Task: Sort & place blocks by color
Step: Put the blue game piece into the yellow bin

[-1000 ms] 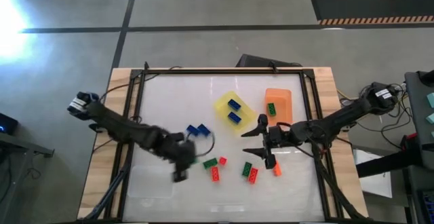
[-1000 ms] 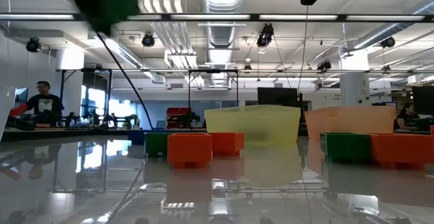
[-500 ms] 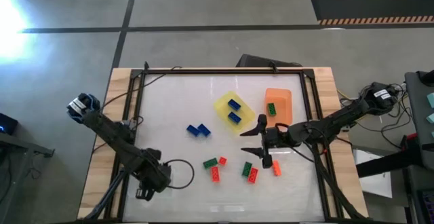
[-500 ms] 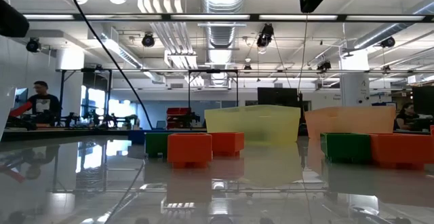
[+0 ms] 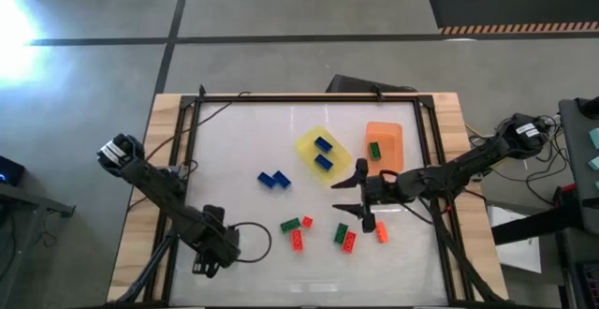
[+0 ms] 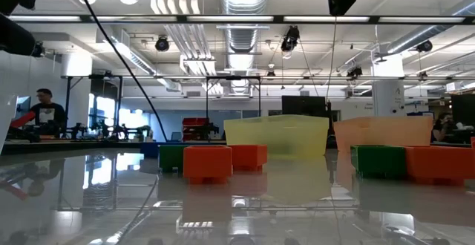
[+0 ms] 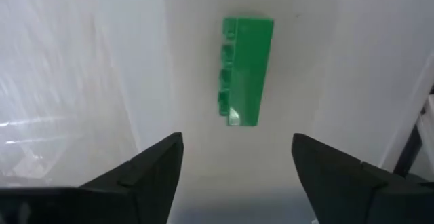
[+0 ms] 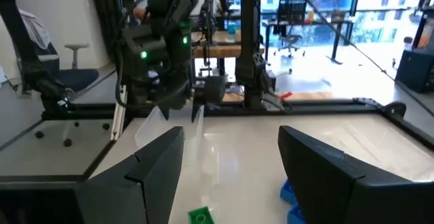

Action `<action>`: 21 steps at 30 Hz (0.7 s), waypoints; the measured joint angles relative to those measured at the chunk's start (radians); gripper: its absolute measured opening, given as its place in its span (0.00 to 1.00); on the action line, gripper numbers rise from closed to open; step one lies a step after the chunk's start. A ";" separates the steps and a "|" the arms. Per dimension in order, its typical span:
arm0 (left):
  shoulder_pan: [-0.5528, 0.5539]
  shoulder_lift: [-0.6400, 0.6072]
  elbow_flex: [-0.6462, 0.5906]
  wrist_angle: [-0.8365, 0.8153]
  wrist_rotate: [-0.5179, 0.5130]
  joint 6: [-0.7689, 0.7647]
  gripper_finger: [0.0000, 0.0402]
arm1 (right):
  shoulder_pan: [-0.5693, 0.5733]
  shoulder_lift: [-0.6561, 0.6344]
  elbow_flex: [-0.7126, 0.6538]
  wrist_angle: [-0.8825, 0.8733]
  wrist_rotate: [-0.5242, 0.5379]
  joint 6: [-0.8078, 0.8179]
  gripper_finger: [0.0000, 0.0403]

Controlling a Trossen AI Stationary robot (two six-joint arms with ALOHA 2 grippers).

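The high view looks straight down on the whole worktop (image 5: 243, 140) from well above. The low view sits at worktop height, facing level across the surface into the room, across the loose blocks from the yellow tray (image 6: 277, 136), which the high view shares. The left wrist view looks down at close range on one green block (image 7: 245, 70). The right wrist view faces across the worktop toward the left arm (image 8: 163, 41)

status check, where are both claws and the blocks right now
Left claw open over a green block lying in a clear tray. Right claw open, mid-table by the loose blocks. Two blues in yellow tray, one green in orange tray. Nothing blocking.
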State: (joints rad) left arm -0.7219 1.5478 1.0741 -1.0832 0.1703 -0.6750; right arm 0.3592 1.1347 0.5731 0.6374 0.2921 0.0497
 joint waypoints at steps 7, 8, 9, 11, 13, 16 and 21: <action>0.023 -0.006 0.094 0.001 -0.074 0.005 0.66 | 0.000 0.000 0.002 -0.060 0.024 0.038 0.58; 0.030 -0.006 0.113 0.002 -0.103 0.015 0.66 | 0.000 0.000 0.002 -0.064 0.034 0.037 0.58; 0.039 -0.006 0.130 0.002 -0.127 0.032 0.66 | 0.000 0.000 0.002 -0.064 0.045 0.037 0.58; 0.057 -0.006 0.167 0.001 -0.182 0.079 0.66 | 0.000 0.000 0.002 -0.064 0.049 0.036 0.58; 0.081 -0.007 0.200 0.002 -0.231 0.145 0.66 | 0.000 0.000 0.002 -0.065 0.050 0.030 0.58; 0.133 -0.007 0.230 0.002 -0.287 0.247 0.66 | 0.000 0.000 0.002 -0.065 0.049 0.029 0.58; 0.248 -0.007 0.243 0.002 -0.326 0.434 0.66 | 0.001 0.000 0.002 -0.103 0.049 0.042 0.58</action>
State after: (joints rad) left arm -0.4737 1.5406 1.3175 -1.0809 -0.1559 -0.2409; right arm 0.3599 1.1347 0.5747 0.5345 0.3411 0.0918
